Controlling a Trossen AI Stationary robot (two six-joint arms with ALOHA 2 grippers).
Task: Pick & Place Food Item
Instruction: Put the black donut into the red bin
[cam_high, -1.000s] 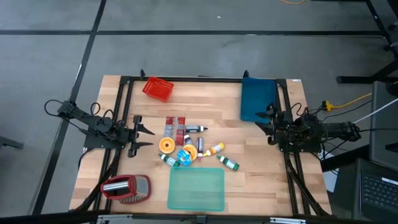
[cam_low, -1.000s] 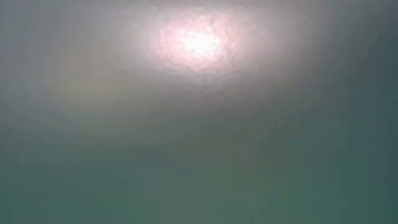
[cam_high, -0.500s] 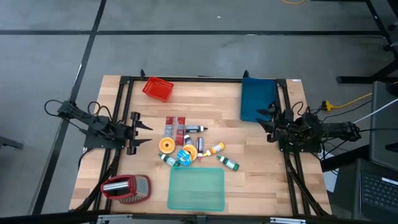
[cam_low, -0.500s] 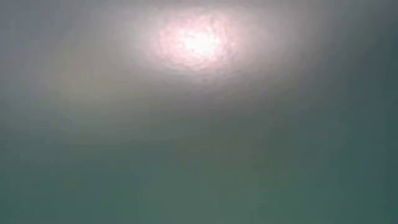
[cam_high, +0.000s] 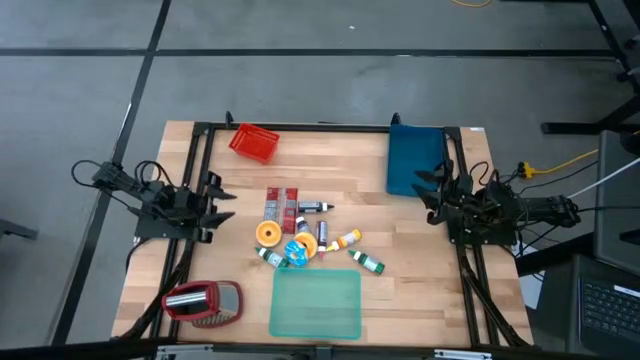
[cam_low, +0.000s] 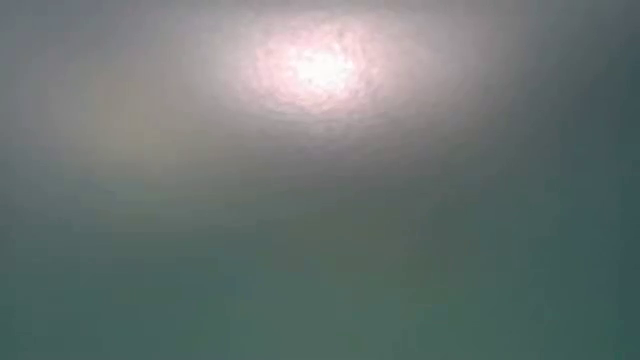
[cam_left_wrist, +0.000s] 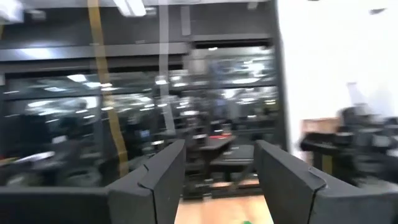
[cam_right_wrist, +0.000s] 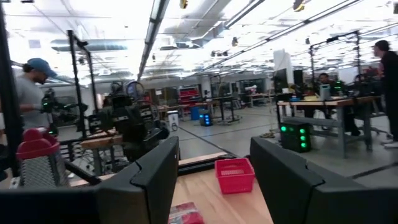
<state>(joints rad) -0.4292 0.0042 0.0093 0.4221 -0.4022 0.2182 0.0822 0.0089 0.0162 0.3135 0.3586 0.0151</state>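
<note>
A heap of small food items (cam_high: 305, 235) lies on the middle of the wooden table (cam_high: 420, 260): red packets (cam_high: 282, 205), an orange round piece (cam_high: 268, 234), a blue-wrapped piece (cam_high: 296, 250) and little bottles (cam_high: 366, 262). My left gripper (cam_high: 222, 202) stands open at the table's left side, tipped upward, left of the heap; in its wrist view (cam_left_wrist: 219, 149) nothing lies between its fingers. My right gripper (cam_high: 428, 192) stands open at the right side, also empty (cam_right_wrist: 214, 146). The low view shows only a greenish haze.
A clear green tray (cam_high: 315, 303) lies near the front edge and a blue bin (cam_high: 415, 158) stands at the far right. A red basket (cam_high: 254, 142) sits at the far left, a red-topped grater (cam_high: 203, 302) at the near left. People stand beyond the table (cam_right_wrist: 28, 87).
My left gripper has tipped upward and rolled, so its fingers look shorter from above and have drawn back toward the table's left edge. The food items have stayed where they were.
</note>
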